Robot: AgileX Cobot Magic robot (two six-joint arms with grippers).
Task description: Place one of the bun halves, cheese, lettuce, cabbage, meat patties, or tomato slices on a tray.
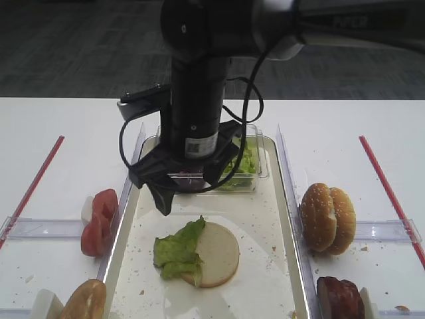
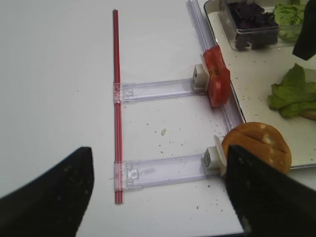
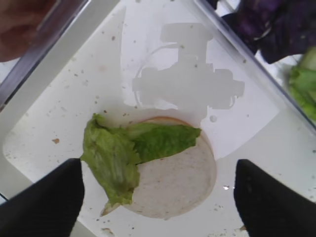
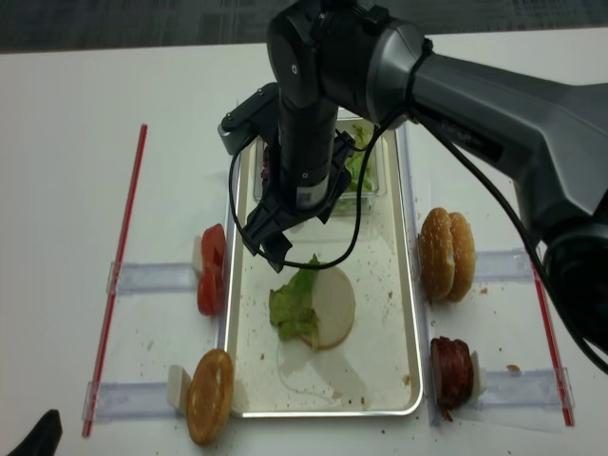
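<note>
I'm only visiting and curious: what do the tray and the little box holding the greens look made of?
The tray looks like metal with an off-white, faintly glossy floor: its raised rim shines silvery and the floor mirrors the gripper above. The small box looks like clear plastic, since lettuce and purple cabbage show through its walls.

I see a white table (image 4: 76, 142). On it, mid-table, lies the tray (image 4: 404, 313), long side running away from me. Two red strips (image 4: 123, 256) flank it, well apart. Clear rails (image 2: 163, 89) lie crosswise, touching the tray's sides: tomato slices (image 4: 210, 269) and a bun (image 4: 210, 394) stand on the left, bun halves (image 4: 448, 254) and patties (image 4: 452, 372) on the right. Crumbs dot the tabletop.
</note>
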